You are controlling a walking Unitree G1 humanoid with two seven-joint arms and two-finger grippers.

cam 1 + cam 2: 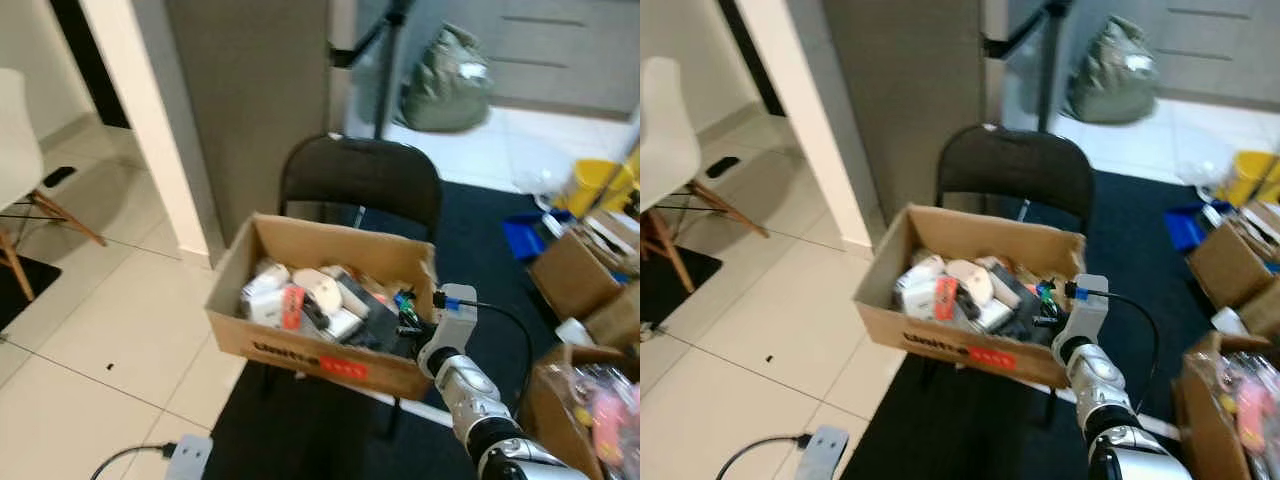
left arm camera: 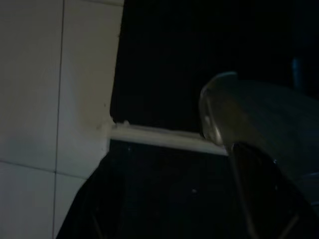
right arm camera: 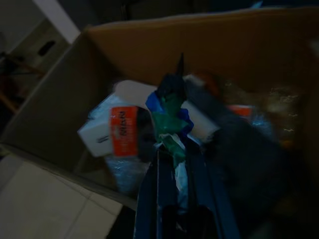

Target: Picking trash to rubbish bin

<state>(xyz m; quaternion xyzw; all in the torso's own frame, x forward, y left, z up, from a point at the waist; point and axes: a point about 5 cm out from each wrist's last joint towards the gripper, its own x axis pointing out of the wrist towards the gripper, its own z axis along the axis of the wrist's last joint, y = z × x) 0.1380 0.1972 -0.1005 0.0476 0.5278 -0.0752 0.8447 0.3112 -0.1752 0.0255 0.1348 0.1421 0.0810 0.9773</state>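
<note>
Here my right arm (image 1: 480,400) reaches forward and up from the lower right, silver forearm stretched toward the box (image 1: 300,350), wrist raised at its right rim. My right gripper (image 3: 172,129) hangs over the inside of that box near its right wall, and its two black fingers (image 3: 197,164) are pinched on a wrapper (image 3: 169,117), a crumpled scrap of green, blue and white held between the tips above the heap. Just below and beyond the tips lie a white carton with an orange label (image 3: 122,129), pale packets and a dark flat thing, all inside the box. The box itself is brown cardboard with red print on its near face, and it rests on the seat of a black chair (image 1: 360,175), whose back rises behind it. My left arm hangs idle; its wrist view is dark, showing pale floor tiles (image 2: 45,74) beside a black mat, and I cannot tell how its fingers stand. To my right sit more cardboard boxes (image 1: 575,270). Farther off, a grey bag (image 1: 445,80) leans by the wall.
</note>
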